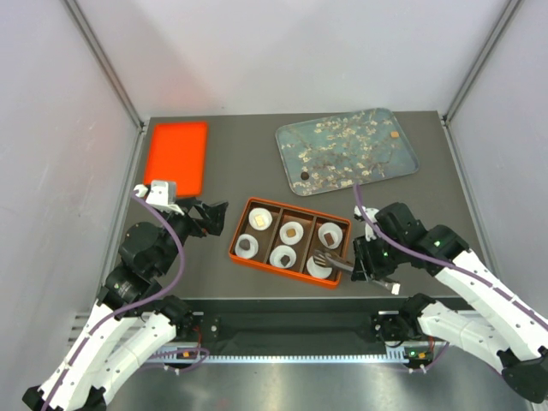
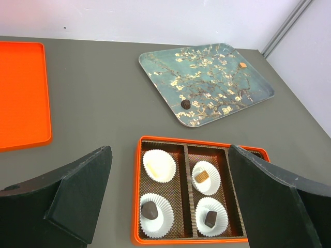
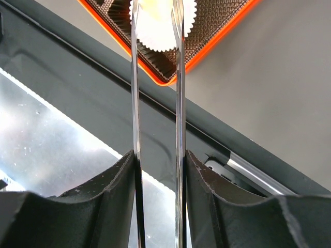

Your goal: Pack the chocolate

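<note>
An orange box (image 1: 242,254) holds several white paper cups. Chocolate pieces lie in the cups: a pale one (image 2: 154,166), a tan one (image 2: 202,176) and three dark ones (image 2: 150,209) (image 2: 210,218). A dark round chocolate (image 1: 305,176) and a small tan one (image 1: 395,134) lie on the blossom tray (image 1: 347,147). My right gripper (image 1: 361,259) is shut on metal tongs (image 1: 336,262), whose tips hang over the near right cup (image 3: 163,23). I cannot tell whether the tips hold anything. My left gripper (image 1: 214,218) is open and empty, left of the box.
An orange lid (image 1: 175,157) lies flat at the back left. The blossom tray stands at the back right, behind the box. The black rail of the arm mount (image 3: 248,150) runs just in front of the box's near edge.
</note>
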You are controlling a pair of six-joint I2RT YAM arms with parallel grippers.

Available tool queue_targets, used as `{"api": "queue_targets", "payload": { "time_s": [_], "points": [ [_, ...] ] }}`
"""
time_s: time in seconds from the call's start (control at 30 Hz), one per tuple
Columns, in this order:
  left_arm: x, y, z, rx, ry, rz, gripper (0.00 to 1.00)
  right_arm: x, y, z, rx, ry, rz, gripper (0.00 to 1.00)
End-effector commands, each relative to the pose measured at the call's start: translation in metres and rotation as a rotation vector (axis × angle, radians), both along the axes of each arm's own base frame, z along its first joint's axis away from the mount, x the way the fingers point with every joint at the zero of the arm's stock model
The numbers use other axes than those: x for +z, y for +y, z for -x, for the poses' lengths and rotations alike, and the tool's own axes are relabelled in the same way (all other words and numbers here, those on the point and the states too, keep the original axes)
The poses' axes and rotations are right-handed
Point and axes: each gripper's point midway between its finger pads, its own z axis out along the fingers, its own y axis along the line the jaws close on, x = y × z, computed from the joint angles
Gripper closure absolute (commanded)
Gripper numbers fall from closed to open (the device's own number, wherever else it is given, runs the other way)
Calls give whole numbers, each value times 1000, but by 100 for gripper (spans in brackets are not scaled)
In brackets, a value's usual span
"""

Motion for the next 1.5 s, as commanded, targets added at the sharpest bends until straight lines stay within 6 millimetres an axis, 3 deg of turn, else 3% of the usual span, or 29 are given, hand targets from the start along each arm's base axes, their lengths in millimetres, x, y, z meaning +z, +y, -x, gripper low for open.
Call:
{"api": "queue_targets", "payload": {
  "time_s": [0.0, 0.73, 0.83, 0.9, 0.93, 1.07, 1.3, 1.4, 1.47],
  "points": [
    [10, -2, -2, -7, -37, 23, 1, 9, 9, -6, 11, -39, -40, 60],
    [11, -2, -1, -7, -39, 24, 1, 14, 6, -9, -1, -55, -24, 57],
    [10, -2, -2, -7, -37, 23, 1, 22, 6, -15, -15, -87, -27, 58],
    [11, -2, -2, -7, -38, 26, 1, 43, 12, -21, -28, -122, -66, 59],
    [12, -3, -1, -11, -40, 29, 1, 62, 15, -27, -34, -162, -94, 60],
    [14, -5, 0, -22, -45, 37, 1, 91, 9, -53, -105, -274, -51, 61],
    [13, -10, 3, -55, -34, 47, 1, 72, -44, -135, -359, -381, 351, 62],
    [13, -10, 4, -55, -35, 48, 1, 65, -79, -162, -500, -360, 432, 62],
    [13, -9, 4, -52, -35, 48, 1, 54, -94, -169, -570, -331, 453, 61]
  ]
}}
